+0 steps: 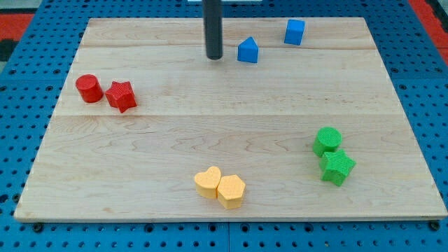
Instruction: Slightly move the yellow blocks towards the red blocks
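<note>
A yellow heart block and a yellow hexagon block lie touching near the view's bottom centre. A red cylinder and a red star block sit side by side at the view's left. My tip stands near the view's top centre, far above the yellow blocks and well to the right of the red ones. It touches no block.
A blue house-shaped block lies just right of my tip, and a blue cube lies farther right. A green cylinder and a green star block sit at the view's right. The wooden board rests on a blue pegboard.
</note>
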